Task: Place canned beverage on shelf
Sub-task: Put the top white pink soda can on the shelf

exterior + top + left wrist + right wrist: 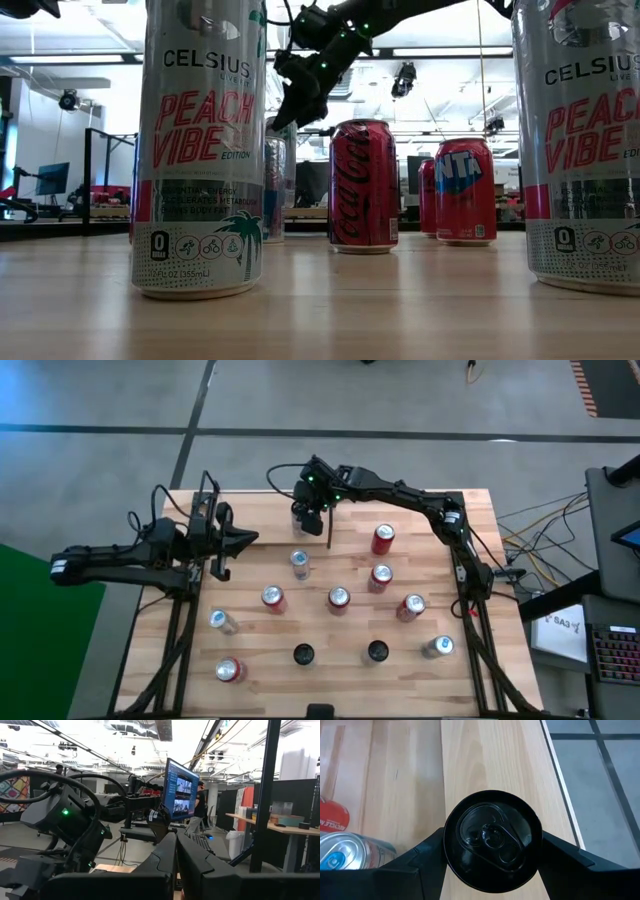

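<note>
Two grippers we see: the right gripper (492, 851) hovers part open over a black-topped can (492, 847), its body hidden under the lid, near the shelf (495, 760) far edge, while the left gripper (222, 542) waits closed and empty at the left edge.

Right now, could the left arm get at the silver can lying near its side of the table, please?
Probably yes: the left pincer is shut and empty, and the silver can lies on bare wood with nothing between them. The pincer must open first.
</note>
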Available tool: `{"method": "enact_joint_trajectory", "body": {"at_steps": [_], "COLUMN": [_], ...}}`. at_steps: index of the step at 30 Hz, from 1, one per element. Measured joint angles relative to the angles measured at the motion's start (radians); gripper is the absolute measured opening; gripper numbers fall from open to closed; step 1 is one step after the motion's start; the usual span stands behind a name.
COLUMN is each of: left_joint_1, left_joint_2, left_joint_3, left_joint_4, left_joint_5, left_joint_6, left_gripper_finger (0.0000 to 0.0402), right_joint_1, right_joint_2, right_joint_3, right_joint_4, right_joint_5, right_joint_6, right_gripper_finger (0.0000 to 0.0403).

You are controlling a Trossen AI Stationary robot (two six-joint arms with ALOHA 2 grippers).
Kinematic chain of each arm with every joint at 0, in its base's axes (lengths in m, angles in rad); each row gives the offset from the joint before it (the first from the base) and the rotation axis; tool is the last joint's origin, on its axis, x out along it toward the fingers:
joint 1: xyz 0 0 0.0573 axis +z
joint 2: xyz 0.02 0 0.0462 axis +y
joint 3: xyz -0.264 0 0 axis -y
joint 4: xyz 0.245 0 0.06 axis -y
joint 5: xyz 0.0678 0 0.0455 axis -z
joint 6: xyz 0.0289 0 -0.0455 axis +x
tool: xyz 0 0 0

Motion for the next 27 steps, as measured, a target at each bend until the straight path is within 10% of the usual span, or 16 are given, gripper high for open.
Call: {"method": "enact_joint_trajectory", "body": {"at_steps": [27], "left_joint_1": [0.0], "left_joint_2": [0.0], "left_joint_3": [0.0], "left_joint_4": [-0.006], "left_joint_5": [-0.001], "left_joint_6": [0.0], "left_gripper_finger": [0.0], "right_joint_1": [0.0], "right_joint_2": [-0.005], "right_joint_3": [0.004], "right_joint_4": [0.025], "right_joint_5": [-0.001], "right_joint_6": [0.001], "right_gripper_finger": [0.0297]}}
